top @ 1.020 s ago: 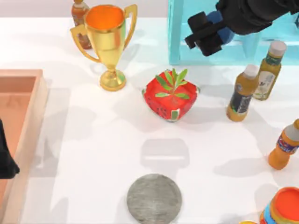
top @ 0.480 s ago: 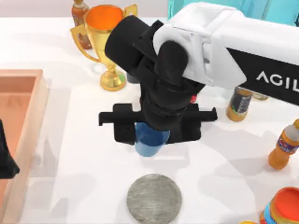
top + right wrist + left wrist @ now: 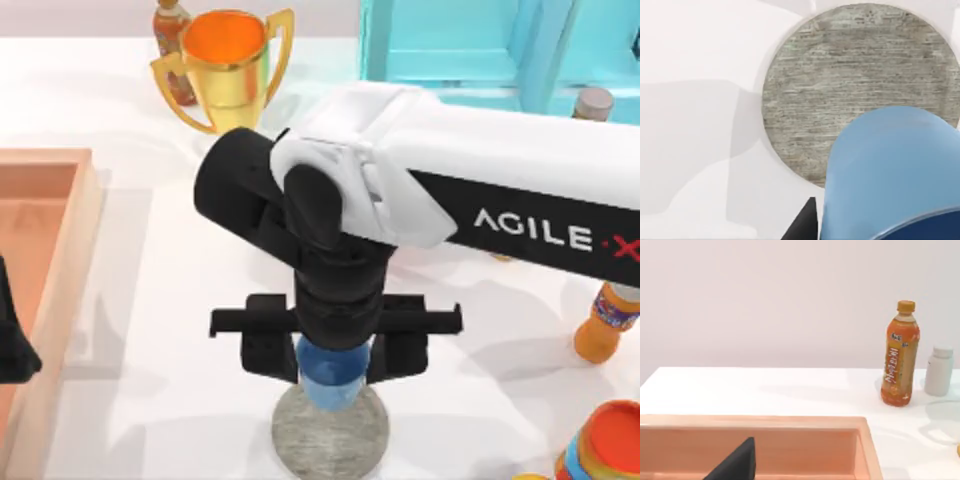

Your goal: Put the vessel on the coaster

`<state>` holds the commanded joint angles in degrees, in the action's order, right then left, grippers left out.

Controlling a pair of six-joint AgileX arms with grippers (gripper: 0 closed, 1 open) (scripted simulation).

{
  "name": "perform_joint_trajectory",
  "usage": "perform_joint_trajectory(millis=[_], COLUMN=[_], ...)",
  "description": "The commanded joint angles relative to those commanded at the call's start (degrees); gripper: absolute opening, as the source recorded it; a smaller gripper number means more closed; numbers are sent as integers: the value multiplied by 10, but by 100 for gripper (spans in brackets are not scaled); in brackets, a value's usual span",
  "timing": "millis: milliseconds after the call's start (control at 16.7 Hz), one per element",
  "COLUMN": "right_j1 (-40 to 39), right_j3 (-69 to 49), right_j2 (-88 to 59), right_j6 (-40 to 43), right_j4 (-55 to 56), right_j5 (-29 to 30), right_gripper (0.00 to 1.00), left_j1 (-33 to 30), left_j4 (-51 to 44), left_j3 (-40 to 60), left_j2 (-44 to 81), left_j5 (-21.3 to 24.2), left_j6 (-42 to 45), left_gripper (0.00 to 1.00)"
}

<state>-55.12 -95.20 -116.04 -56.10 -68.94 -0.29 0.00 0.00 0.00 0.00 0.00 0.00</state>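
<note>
**Blue cup hanging over the grey coaster**

Blue cup-like vessel [image 3: 331, 372], a small plain cylinder with a lighter blue lower half, is clamped in my right gripper [image 3: 334, 345] and sits over the far edge of the flat round grey stone-textured coaster [image 3: 330, 438], near the front middle of the white table [image 3: 180, 300]. From the right wrist camera the vessel [image 3: 890, 170] overlaps the disc [image 3: 840, 85], but I honestly can't tell whether it's touching or held just above. The right arm reaches in from the right side, white casing with a black section bearing white AgileX lettering.

My left gripper [image 3: 12, 345] is parked at the left edge over the shallow orange wooden tray [image 3: 60, 170]; can't tell how its fingers stand.

Other stuff around: a gold two-handled trophy cup [image 3: 226, 60] at the far left, a turquoise rack [image 3: 450, 40] at the far right, and an orange drink bottle [image 3: 608, 322] at the right edge.
</note>
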Motion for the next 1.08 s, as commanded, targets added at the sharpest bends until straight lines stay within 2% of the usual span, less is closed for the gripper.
perform_joint_trajectory(millis=[1080], right_j1=[0], right_j3=[96], right_j2=[-37], right_j6=[-1], right_j4=[133], right_j5=[0], right_gripper=[0], left_j1=[0], left_j4=[0], left_j3=[0], left_j2=[0], left_j5=[0], left_j6=[0], left_gripper=[100])
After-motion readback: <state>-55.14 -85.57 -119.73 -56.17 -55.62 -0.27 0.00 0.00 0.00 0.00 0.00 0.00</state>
